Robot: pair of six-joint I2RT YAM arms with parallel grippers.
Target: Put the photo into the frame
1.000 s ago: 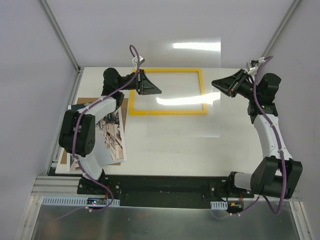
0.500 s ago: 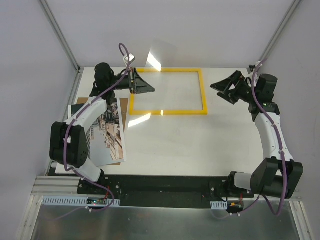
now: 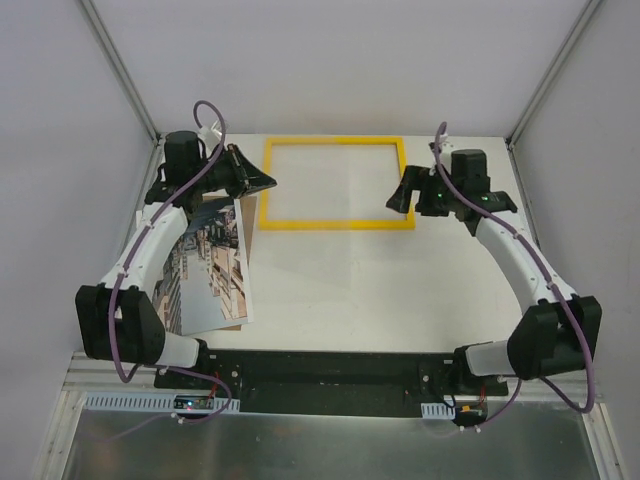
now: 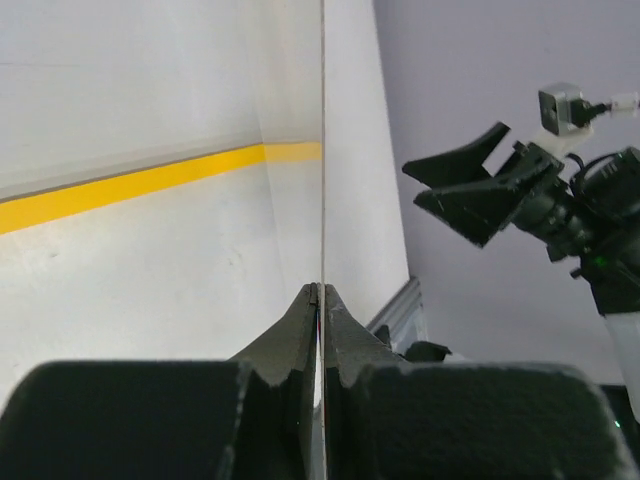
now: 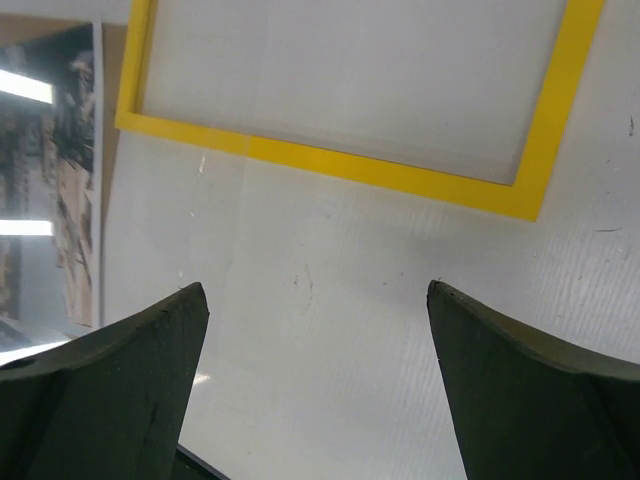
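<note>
The yellow frame (image 3: 335, 224) lies flat at the back middle of the table, with white table showing through it; it is also in the right wrist view (image 5: 340, 165). The photo (image 3: 210, 265), a street print, lies at the left on a brown backing board (image 3: 222, 207). My left gripper (image 3: 268, 181) hovers at the frame's left side, shut on a thin clear sheet seen edge-on (image 4: 322, 150) between its fingertips (image 4: 308, 300). My right gripper (image 3: 403, 190) stands open over the frame's right side, nothing between its fingers (image 5: 150, 360).
Metal posts and grey walls close in the table at the back and sides. In the right wrist view the photo (image 5: 60, 170) shows bright bars of reflected light. In the left wrist view, my right gripper (image 4: 480, 190) shows across the table.
My right gripper let go of the clear sheet, opened wide and swung in over the frame's right side. My left arm carried the sheet leftward and it now stands edge-on.
</note>
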